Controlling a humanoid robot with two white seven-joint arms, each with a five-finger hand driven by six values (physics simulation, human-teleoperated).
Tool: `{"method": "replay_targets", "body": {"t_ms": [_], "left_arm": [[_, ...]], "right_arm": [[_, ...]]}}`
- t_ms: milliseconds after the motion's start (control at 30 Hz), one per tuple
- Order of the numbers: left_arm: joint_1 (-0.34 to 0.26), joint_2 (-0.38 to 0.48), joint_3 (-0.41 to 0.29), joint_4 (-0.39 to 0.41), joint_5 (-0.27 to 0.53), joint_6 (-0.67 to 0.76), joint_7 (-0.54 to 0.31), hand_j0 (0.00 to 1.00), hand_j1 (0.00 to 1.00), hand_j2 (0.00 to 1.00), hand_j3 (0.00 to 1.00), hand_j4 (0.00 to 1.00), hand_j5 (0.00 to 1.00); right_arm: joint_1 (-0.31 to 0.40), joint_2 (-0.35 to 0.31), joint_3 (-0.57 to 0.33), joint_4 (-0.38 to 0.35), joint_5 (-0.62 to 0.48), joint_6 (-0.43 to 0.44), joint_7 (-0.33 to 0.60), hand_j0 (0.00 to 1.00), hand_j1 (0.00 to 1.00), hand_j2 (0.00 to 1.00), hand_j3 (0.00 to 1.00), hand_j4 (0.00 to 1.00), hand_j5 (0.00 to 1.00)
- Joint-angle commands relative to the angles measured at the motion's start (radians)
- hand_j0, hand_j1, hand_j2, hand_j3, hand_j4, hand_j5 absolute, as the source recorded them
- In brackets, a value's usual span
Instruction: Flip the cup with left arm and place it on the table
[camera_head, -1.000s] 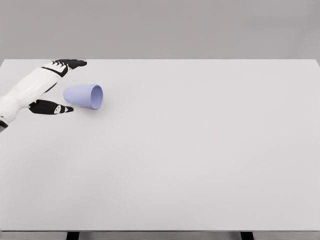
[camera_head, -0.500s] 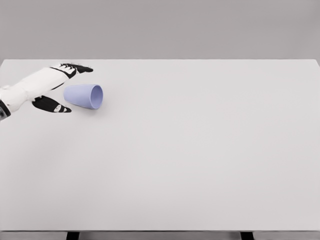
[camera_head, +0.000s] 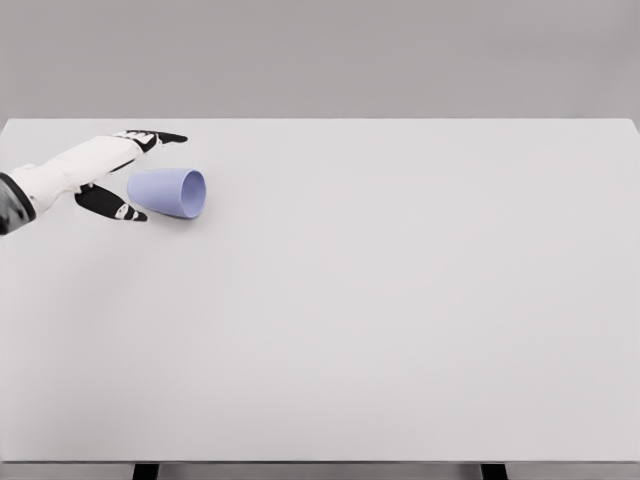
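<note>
- since the earlier frames, left hand (camera_head: 118, 172) has slid further in toward the cup's closed end, thumb drawn nearer the base; cup (camera_head: 168, 192) itself has not shifted.
- hand state: spread wide and holding nothing. upper fingers (camera_head: 158, 137) reach out above and behind the cup; thumb (camera_head: 112, 203) lies low, just beside the cup's base. whether the thumb touches the wall cannot be told.
- cup position: lying on its side on the table (camera_head: 400, 300), directly in front of the open palm, between fingers and thumb. its closed end faces the hand; its open mouth points away from it, along the table.
- right arm: not in view.
- stage, as judged: approach nearly complete, closing not yet begun; cup not lifted, not flipped.
- risk 1: a round cup on its side rolls freely. if one digit lands before the other, the push would likely send it rolling or sliding away from the palm, out of the span.
- risk 2: the wall appears to taper toward the base, so a squeeze near that end may drive the cup forward out of the grasp.
- risk 3: a shallow hold could let the cup slip while being turned upright, so that it lands tilted and topples.
</note>
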Motion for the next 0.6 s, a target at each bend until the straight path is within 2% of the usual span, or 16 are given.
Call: {"method": "replay_targets", "body": {"t_ms": [0,233,567], "left_arm": [[0.0,-0.03,-0.001,0.038,0.012,0.02,-0.001,1.0,1.0,1.0,1.0,1.0,1.0],[-0.023,-0.083,-0.001,0.116,0.012,0.028,-0.001,1.0,1.0,1.0,1.0,1.0,1.0],[-0.029,-0.121,-0.001,0.159,0.022,0.06,-0.001,1.0,1.0,1.0,1.0,1.0,1.0]], "right_arm": [[0.0,0.0,0.0,0.001,0.0,0.0,0.0,1.0,1.0,1.0,1.0,1.0,1.0],[0.0,0.0,0.0,0.001,0.0,0.0,0.0,1.0,1.0,1.0,1.0,1.0,1.0],[0.0,0.0,-0.002,0.001,0.0,0.0,0.0,1.0,1.0,1.0,1.0,1.0,1.0]]}}
